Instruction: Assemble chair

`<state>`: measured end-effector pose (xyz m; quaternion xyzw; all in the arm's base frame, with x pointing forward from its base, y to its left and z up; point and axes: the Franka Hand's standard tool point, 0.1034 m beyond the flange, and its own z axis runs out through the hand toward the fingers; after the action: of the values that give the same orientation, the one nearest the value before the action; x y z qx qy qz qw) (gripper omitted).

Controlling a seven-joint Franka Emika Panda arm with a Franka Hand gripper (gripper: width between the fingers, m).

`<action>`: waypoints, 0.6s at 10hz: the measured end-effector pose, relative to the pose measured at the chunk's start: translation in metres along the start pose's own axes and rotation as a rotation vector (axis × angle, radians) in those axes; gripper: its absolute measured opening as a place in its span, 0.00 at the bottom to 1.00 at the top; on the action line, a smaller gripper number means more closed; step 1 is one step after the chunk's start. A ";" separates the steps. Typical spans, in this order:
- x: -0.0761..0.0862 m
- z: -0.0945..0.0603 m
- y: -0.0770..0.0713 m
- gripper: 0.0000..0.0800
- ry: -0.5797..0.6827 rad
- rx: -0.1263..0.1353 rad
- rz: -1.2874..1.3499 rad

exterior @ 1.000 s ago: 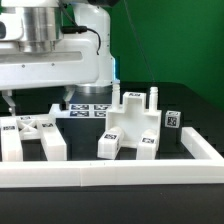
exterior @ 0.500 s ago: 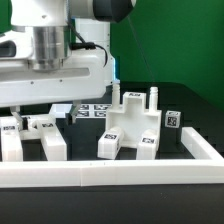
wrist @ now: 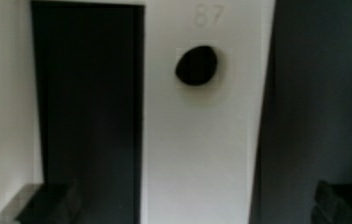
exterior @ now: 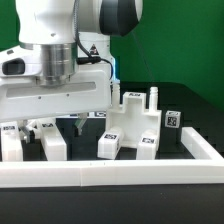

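Step in hand: reaching for a part. The chair looked partly built, with two legs already on the seat.
Chair: partly built on the dark table, inside the white rail. The seat slab sat near the middle with pegs standing up.
Gripper: the gripper hung low over the pieces toward the exterior view's left. Its jaws were spread wide but not fully and held nothing.
Under the jaws: in the wrist view, a white piece with a dark oval hole lay between the two fingers. As far as I could tell it touched neither, and I could not say which part it was.
Next move: by my judgement, it needed to come down squarely astride that piece, then close on its flat sides before lifting.
Seat slabs: one.
Square tagged blocks, likely legs: two square tagged blocks showed at the seat, and the arm may have hidden more.
Small tagged cube: one small tagged cube sat apart from the slab, on the exterior view's right.
Rails: one.
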<state>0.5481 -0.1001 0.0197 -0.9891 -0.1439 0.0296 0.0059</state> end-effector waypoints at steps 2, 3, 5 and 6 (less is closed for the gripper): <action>-0.004 0.006 0.000 0.81 -0.011 0.003 0.001; -0.006 0.010 0.000 0.81 -0.016 0.004 0.002; -0.009 0.013 0.000 0.81 -0.022 0.006 0.004; -0.010 0.013 0.000 0.71 -0.024 0.006 0.005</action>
<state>0.5375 -0.1032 0.0070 -0.9891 -0.1413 0.0417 0.0074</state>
